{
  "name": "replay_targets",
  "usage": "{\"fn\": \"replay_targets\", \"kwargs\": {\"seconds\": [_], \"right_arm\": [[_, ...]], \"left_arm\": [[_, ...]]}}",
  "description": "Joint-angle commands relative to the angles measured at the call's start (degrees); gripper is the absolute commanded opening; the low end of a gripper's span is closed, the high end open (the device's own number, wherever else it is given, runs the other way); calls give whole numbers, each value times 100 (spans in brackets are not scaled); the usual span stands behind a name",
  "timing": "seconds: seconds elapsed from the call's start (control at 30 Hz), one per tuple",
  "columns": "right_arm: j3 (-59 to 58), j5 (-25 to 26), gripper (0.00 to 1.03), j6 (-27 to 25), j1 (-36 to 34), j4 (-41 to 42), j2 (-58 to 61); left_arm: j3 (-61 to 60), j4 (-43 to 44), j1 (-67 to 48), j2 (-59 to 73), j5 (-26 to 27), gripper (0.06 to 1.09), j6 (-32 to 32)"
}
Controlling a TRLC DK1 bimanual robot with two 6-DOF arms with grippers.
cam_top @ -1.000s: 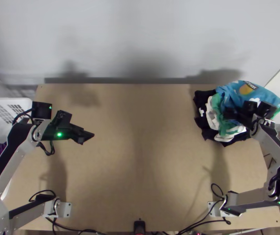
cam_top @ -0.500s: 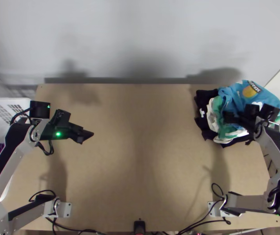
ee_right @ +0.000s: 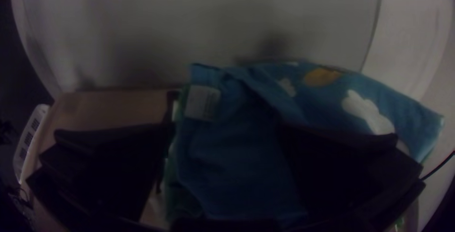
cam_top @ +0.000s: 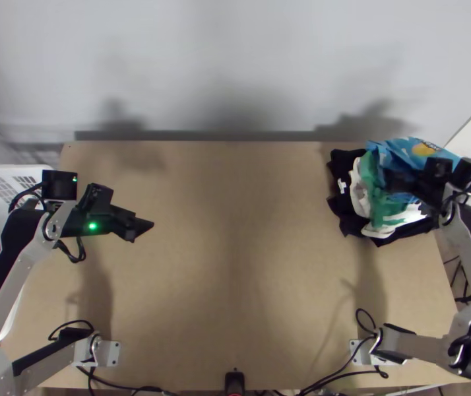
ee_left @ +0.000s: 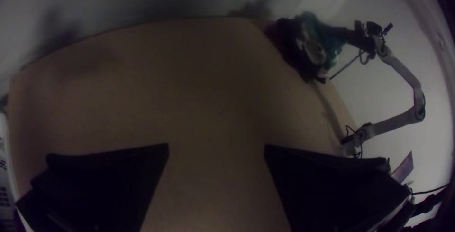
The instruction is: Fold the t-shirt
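The right pincer (ee_right: 226, 127) is released, its fingers parted over the bunched blue t-shirt (ee_right: 237, 165), so it would do well to close on the top layer alone and lift slowly, leaving the green cloth (cam_top: 369, 175) and dark cloth (cam_top: 349, 218) beneath on the bench (cam_top: 235, 277). The left pincer (ee_left: 216, 146), also parted, could then take another edge to help spread the shirt mid-bench before folding.

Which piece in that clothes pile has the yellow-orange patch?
The blue cloth, lying on top; its yellow-orange patch sets it apart from the black cloth and the white cloth beneath.
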Motion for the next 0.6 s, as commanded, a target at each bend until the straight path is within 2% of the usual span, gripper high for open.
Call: {"fn": "replay_targets", "kwargs": {"seconds": [0.0, 0.07, 0.13, 0.2, 0.27, 0.3, 0.33, 0.37, 0.4, 0.57], "right_arm": [[275, 11, 99, 145, 40, -177, -377], [222, 11, 99, 145, 40, -186, -377], [143, 11, 90, 119, 48, -177, -316], [38, 20, 75, 110, 40, -133, -316], [-24, 11, 52, 145, 40, -80, -386], [-33, 11, 52, 163, 40, -54, -421], [-24, 11, 62, 163, 40, -54, -465], [-15, 11, 86, 163, 40, -63, -509], [29, 20, 100, 163, 48, -124, -544], [205, 20, 99, 163, 101, -520, -904]], "left_arm": [[30, -83, 59, -97, -1, 104, 30], [30, -118, 59, -115, 8, 104, 47], [4, -118, 59, -141, 8, 104, 56], [-22, -135, 77, -194, -1, 104, 74], [-40, -223, 147, -246, 8, 104, 161], [-49, -258, 165, -273, 8, 104, 197], [-57, -293, 200, -299, 8, 104, 223], [-49, -329, 235, -334, 8, 104, 267], [-40, -355, 270, -361, 8, 104, 276], [118, -504, 270, -405, 16, 104, 276]]}}
